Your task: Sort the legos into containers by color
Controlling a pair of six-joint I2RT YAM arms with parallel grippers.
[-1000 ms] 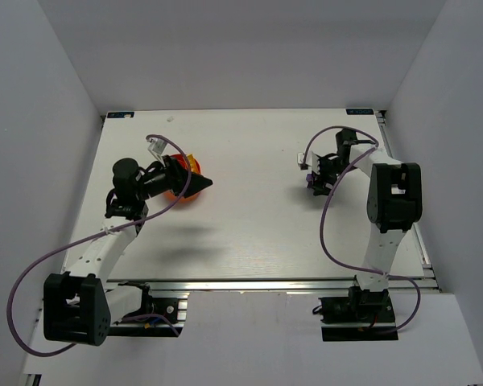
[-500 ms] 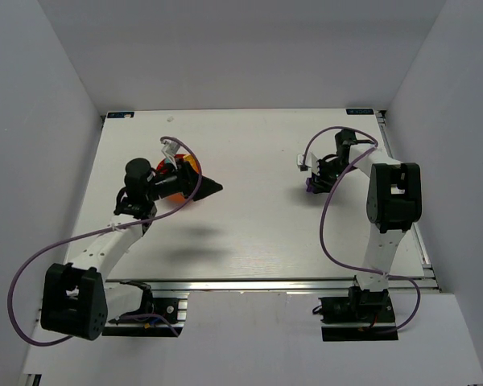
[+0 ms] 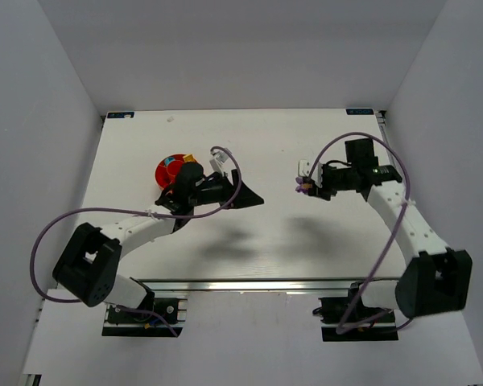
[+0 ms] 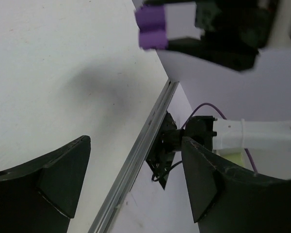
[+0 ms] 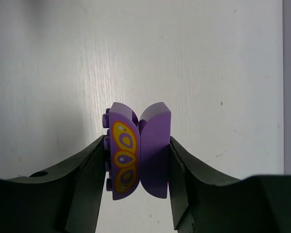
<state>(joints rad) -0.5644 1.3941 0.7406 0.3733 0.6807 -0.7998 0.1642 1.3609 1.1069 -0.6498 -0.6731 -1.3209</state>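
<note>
The white surface (image 3: 274,145) fills the top view, with the left arm (image 3: 129,229) reaching in over its middle and the right arm (image 3: 402,217) bent inward from the right side. The orange-red bowl (image 3: 168,171) stands left of centre on the surface, its near right edge hidden under the left arm. The left gripper (image 4: 136,165) points toward the right arm with its jaws spread wide and nothing between them. The right gripper (image 5: 138,155) is closed partway on the purple lego (image 5: 154,155), pinching it from both sides above the surface. The lego is a two-part rounded piece with yellow-orange ovals on its left half.
</note>
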